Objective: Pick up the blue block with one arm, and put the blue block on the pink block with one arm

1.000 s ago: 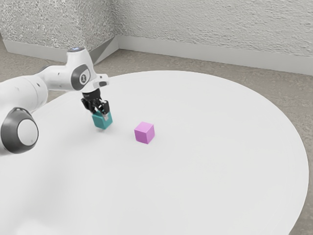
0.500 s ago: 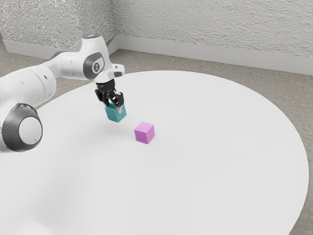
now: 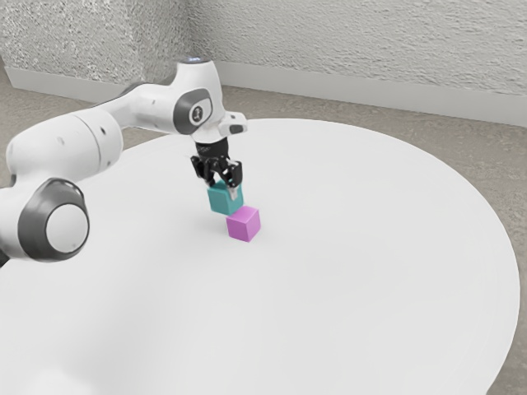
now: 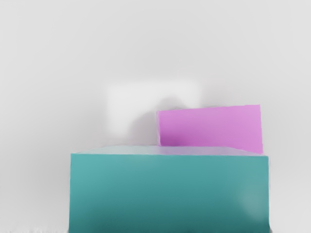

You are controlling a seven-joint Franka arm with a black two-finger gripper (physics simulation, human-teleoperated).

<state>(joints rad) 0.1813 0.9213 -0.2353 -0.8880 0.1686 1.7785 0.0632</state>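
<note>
**Blue block in grasp, carried short of the pink block; stacking not yet done**

The gripper (image 3: 224,186), just left of centre in the exterior view, points straight down and is clenched on the blue block (image 3: 219,202), one black finger on each of two opposite faces. The grip sits high on the block, which leaves its underside free for setting down. The block, teal in shade, hangs level and clear of the table (image 3: 370,271).

The pink block (image 3: 244,223) stands on the table directly below and to the exterior view's right of the carried block. In that view the two nearly meet at a corner, and whether they touch cannot be told. In the wrist view the blue block (image 4: 167,191) lies immediately under the hand, with the pink block (image 4: 209,128) beyond it and offset to one side, so the two are not yet aligned.

Judgement: the transport step is in hand. The next move calls for a short sideways shift to centre the load, then a gentle descent and release. The risk is an off-centre placement that tips the block off.
</note>
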